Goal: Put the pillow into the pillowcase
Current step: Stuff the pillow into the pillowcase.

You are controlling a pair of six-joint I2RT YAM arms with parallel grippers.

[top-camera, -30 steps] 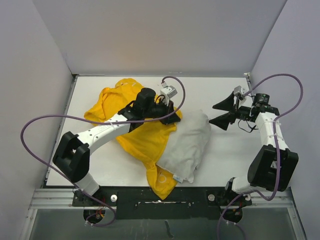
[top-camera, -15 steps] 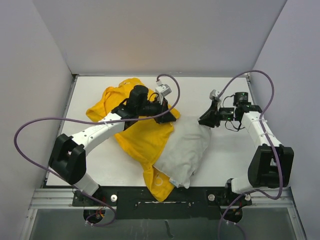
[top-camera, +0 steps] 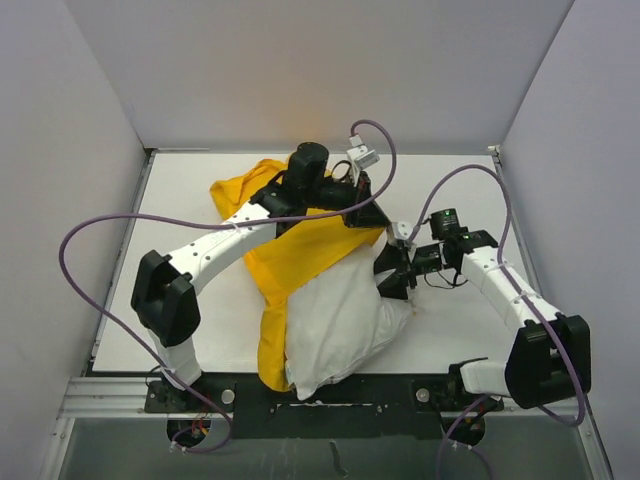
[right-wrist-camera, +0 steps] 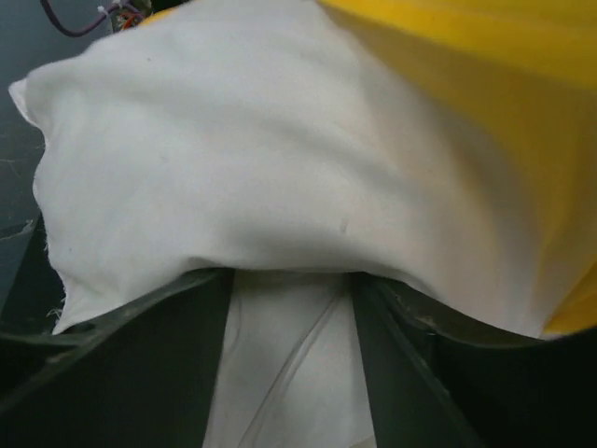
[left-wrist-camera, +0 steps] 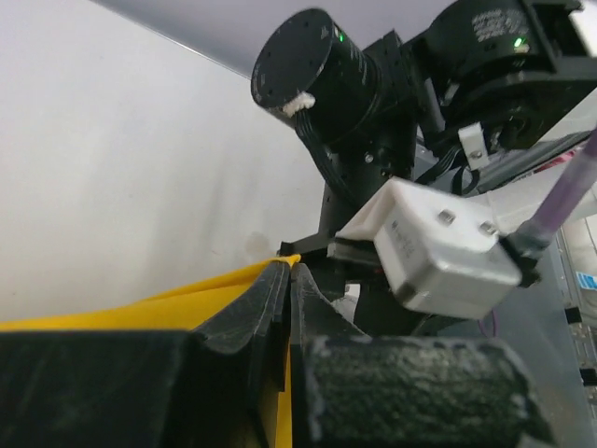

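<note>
Right hand [right-wrist-camera: 291, 299] squeezes a fold of the pillow [top-camera: 340, 320]. The pillow bulges over this hand and stretches from it toward the arm bases. That grip looks meant for pushing the pillow's far end in. Just past this hand, the yellow pillowcase [top-camera: 300, 250] covers that end and runs down the pillow's side. Left hand [left-wrist-camera: 287, 271] is shut tight on the pillowcase edge, likely to keep its mouth open. Pillow and pillowcase lie on the table [top-camera: 170, 200].

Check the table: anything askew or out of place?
Yes. The pillow lies diagonally, and its near end, with the pillowcase fold beside it, pokes past the table's near edge onto the mounting rail.
</note>
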